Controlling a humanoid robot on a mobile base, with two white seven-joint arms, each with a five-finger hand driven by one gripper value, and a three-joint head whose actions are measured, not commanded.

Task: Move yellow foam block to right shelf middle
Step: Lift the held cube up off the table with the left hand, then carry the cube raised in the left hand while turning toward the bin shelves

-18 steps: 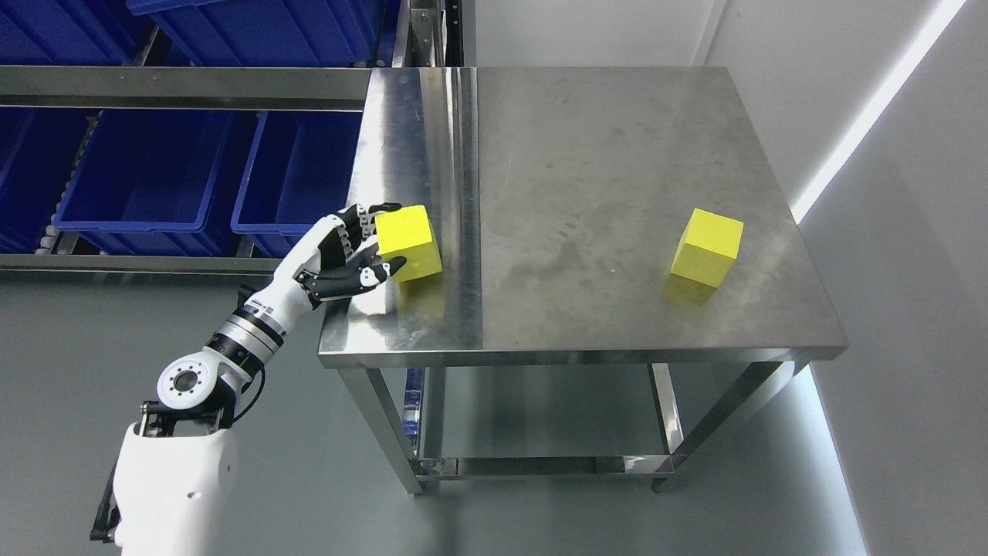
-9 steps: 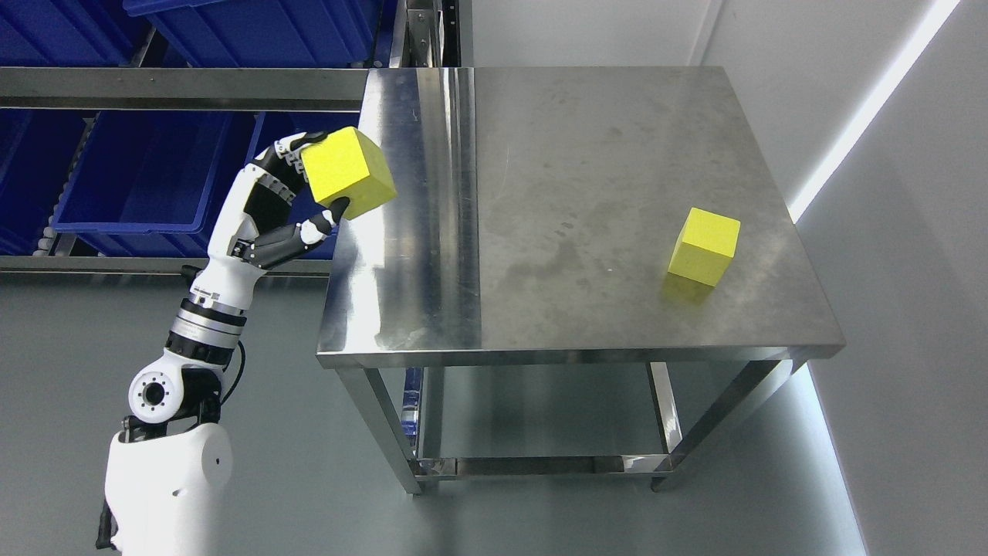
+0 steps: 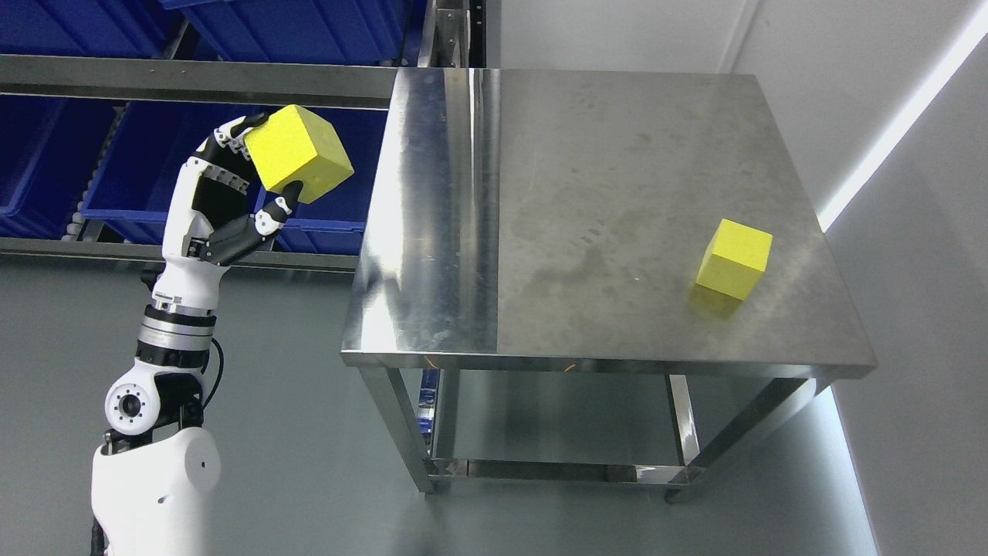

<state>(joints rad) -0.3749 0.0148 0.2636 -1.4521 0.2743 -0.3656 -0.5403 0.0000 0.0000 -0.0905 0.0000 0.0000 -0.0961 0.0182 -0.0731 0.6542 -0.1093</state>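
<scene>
Head view is looking down on a brushed stainless-steel table (image 3: 617,232) with a lower shelf, standing on a grey floor (image 3: 293,432) beside a pale wall (image 3: 911,309). To the table's left, a metal rack (image 3: 193,81) is carrying dark blue plastic bins (image 3: 131,166) on its levels.

From the lower left, the robot's white and black left arm (image 3: 166,332) is rising upright, well clear of the table's left edge. Its left hand (image 3: 224,193) is gripping a yellow foam cube (image 3: 299,154): the fingers (image 3: 231,131) are wrapping over the cube's upper left edge while the thumb (image 3: 274,216) is pressing against its lower side. The cube is sitting tilted in that grasp, one corner pointing down and to the right, raised off any surface. It is showing in front of the blue bins on the rack, just below the rack's horizontal rail and beside the far part of the table's left edge without touching the tabletop.

On the right part of the tabletop, a second yellow foam cube (image 3: 735,258) is resting flat near the right edge, well apart from the held one, with a faint yellow reflection on the steel beneath it.

The right arm is not showing in this view.
</scene>
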